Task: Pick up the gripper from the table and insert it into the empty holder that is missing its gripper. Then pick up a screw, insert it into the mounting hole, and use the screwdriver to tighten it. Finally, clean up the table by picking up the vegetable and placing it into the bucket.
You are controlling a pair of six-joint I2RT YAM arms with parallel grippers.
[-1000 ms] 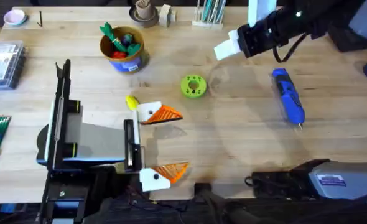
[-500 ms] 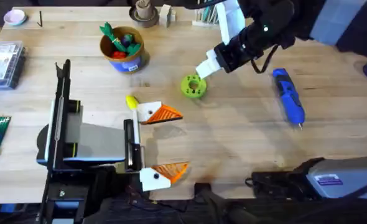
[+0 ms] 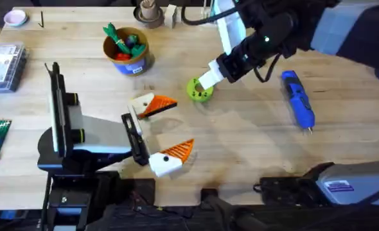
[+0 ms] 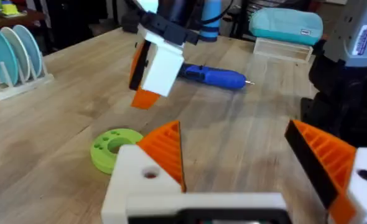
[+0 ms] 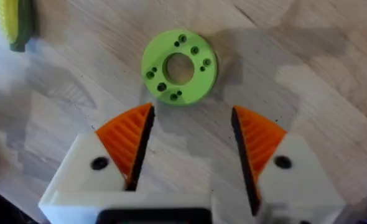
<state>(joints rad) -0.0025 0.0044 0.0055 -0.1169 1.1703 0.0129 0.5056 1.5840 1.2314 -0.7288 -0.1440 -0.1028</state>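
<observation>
The right gripper [image 5: 190, 127] is pictured spread wide and empty above the green disc [image 5: 179, 67]. The vegetable [image 5: 14, 23] is seen lying on the table [image 5: 308, 56] near that disc. It is judged light, smooth and apt to roll, and best pinched across its middle. Red and dark green toy vegetables [image 3: 126, 46] are held in the bucket [image 3: 140, 62]. The left gripper [image 3: 167, 125] is likewise parted and empty.
</observation>
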